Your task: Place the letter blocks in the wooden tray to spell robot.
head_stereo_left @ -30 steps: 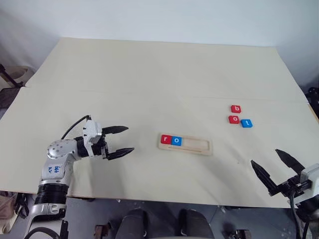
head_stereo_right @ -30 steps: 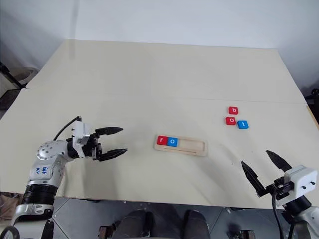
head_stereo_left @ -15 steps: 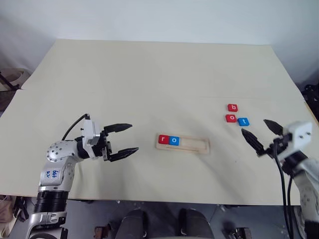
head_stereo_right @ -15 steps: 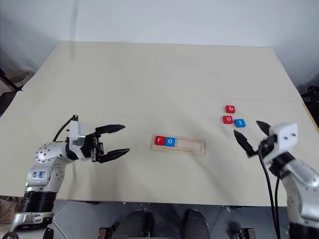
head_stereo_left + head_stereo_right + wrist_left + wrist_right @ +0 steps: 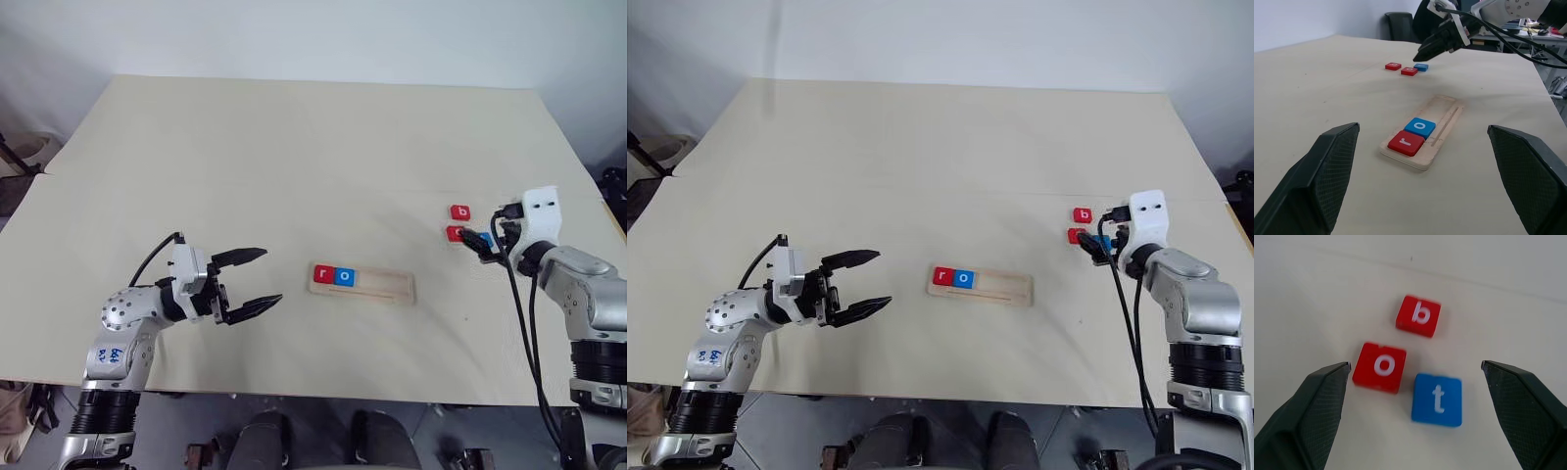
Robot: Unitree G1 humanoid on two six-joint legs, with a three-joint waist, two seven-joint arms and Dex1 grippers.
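The wooden tray (image 5: 392,286) lies mid-table with a red r block (image 5: 322,274) and a blue o block (image 5: 344,277) at its left end. To the right of it on the table lie a red b block (image 5: 1419,316), a red o block (image 5: 1380,366) and a blue t block (image 5: 1437,399), close together. My right gripper (image 5: 477,242) hovers open just over this group, its fingers straddling the o and t blocks and holding nothing. Left of the tray, my left gripper (image 5: 272,275) stands open and empty, pointing toward the tray (image 5: 1442,105).
The cream tabletop (image 5: 294,147) stretches wide behind the tray and blocks. Its near edge (image 5: 294,394) runs just below both arms. Black cables (image 5: 519,313) hang along my right arm. A dark chair (image 5: 1400,24) stands beyond the table's far side in the left wrist view.
My right arm has swung forward from the table's near edge to over the three loose blocks, its gripper still open. The left gripper has stayed about where it was.
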